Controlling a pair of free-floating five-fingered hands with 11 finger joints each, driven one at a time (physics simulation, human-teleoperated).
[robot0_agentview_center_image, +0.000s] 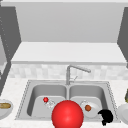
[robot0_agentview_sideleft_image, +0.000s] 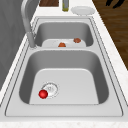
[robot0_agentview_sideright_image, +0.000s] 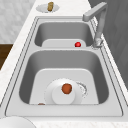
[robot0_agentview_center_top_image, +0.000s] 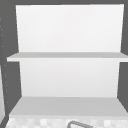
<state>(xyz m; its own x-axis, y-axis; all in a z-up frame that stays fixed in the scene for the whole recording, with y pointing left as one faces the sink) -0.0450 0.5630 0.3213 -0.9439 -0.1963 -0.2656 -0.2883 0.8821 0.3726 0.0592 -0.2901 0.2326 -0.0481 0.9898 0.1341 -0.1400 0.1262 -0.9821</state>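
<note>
A: Hovering at the sink's (robot0_agentview_center_image: 25, 86) front right corner, right hand (robot0_agentview_center_image: 106, 117). Fingers look curled downward; can't tell whether they grip anything.

B: Nearest thing?

A: White plate (robot0_agentview_center_image: 93, 111) in the right basin, lying flat, round, no long axis. Brown ball (robot0_agentview_center_image: 88, 108) on it. Plate sits just left of the fingers, apart.

Pale speckled worktop (robot0_agentview_center_image: 15, 87) around a double sink (robot0_agentview_center_image: 67, 83); white plate (robot0_agentview_center_image: 124, 113) at the right end; bowl (robot0_agentview_center_image: 5, 108) with a brownish item at the left; green bottle (robot0_agentview_sideleft_image: 65, 5) beside the plate.
</note>
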